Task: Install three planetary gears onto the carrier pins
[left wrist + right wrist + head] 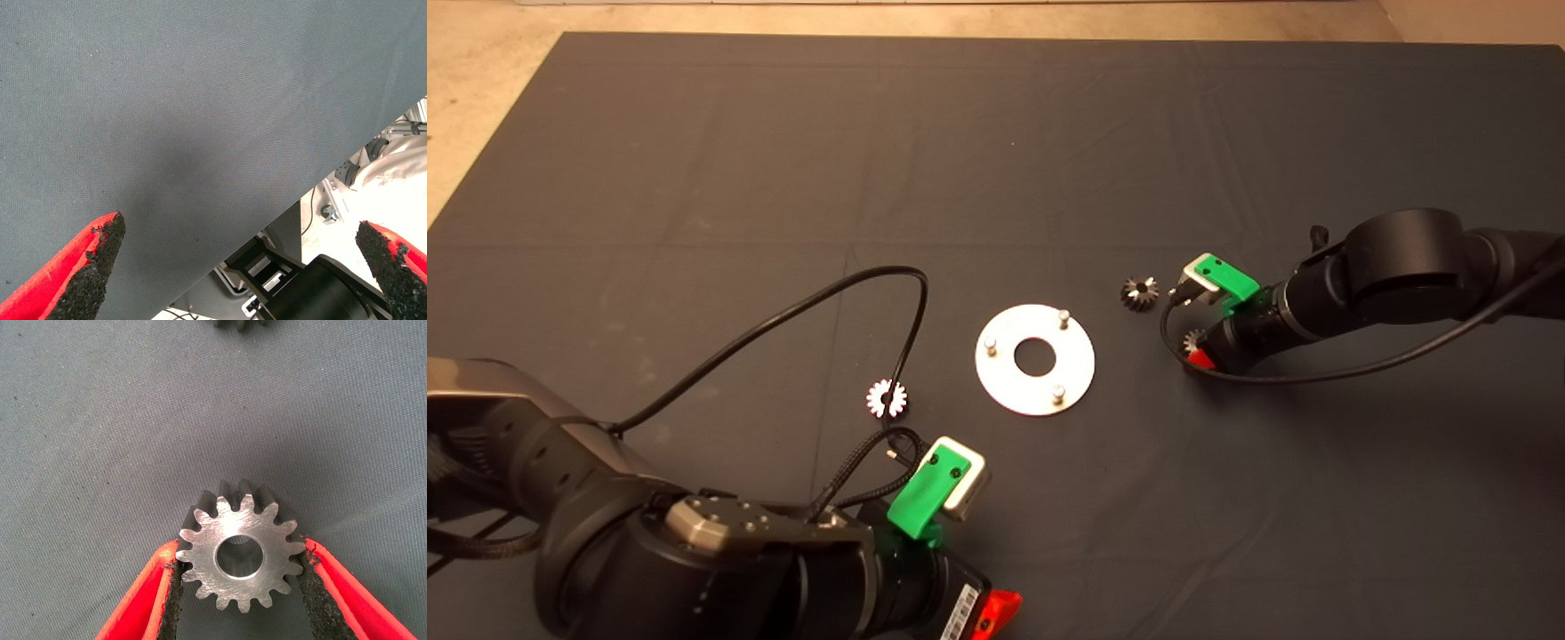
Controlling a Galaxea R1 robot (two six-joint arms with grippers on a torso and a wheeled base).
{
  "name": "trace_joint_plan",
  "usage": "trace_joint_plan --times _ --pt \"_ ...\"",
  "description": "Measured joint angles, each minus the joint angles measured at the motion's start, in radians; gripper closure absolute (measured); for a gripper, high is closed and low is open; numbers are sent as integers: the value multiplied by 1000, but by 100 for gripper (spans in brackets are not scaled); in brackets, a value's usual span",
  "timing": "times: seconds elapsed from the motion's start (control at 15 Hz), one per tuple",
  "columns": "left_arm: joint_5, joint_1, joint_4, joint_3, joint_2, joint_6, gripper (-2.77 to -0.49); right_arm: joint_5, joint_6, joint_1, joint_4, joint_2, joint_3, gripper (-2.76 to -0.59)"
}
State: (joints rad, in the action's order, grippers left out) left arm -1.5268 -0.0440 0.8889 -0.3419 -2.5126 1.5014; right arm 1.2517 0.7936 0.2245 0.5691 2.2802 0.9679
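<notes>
The silver carrier disc (1034, 391) lies at mid-mat with three bare upright pins (1064, 316), (990, 345), (1057, 392). My right gripper (1199, 351) is right of the disc, low at the mat. In the right wrist view its fingers (240, 550) press both sides of a silver gear (267, 540), also seen in the head view (1192, 340). A second, dark gear (1139, 292) lies just beyond it, its edge showing in the right wrist view (240, 323). A third, bright gear (887, 398) lies left of the disc. My left gripper (991, 618) is parked at the front edge, open and empty (239, 230).
A black cable (845, 284) loops from the left arm across the mat and passes by the bright gear. The left wrist view shows the mat's edge (267, 220) and floor equipment past it.
</notes>
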Motion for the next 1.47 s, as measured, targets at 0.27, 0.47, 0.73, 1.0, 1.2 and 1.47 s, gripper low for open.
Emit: trace_joint_plan --times 0.27,0.47,0.73,1.0,1.2,1.47 --pt "0 0 3 0 0 0 -249 -1 0 -1 0 0 0 -115" --pt "0 0 4 0 0 0 -249 0 -1 -3 1 0 0 -112" --pt "0 0 6 0 0 0 -249 1 -11 -3 1 0 0 -109" --pt "0 0 6 0 -1 0 -249 0 -27 -3 1 0 0 -103" --pt "0 0 7 0 -1 0 -249 0 -42 -3 1 0 0 -100" --pt "0 0 11 0 -1 0 -249 0 -61 -3 0 -1 -1 -97"
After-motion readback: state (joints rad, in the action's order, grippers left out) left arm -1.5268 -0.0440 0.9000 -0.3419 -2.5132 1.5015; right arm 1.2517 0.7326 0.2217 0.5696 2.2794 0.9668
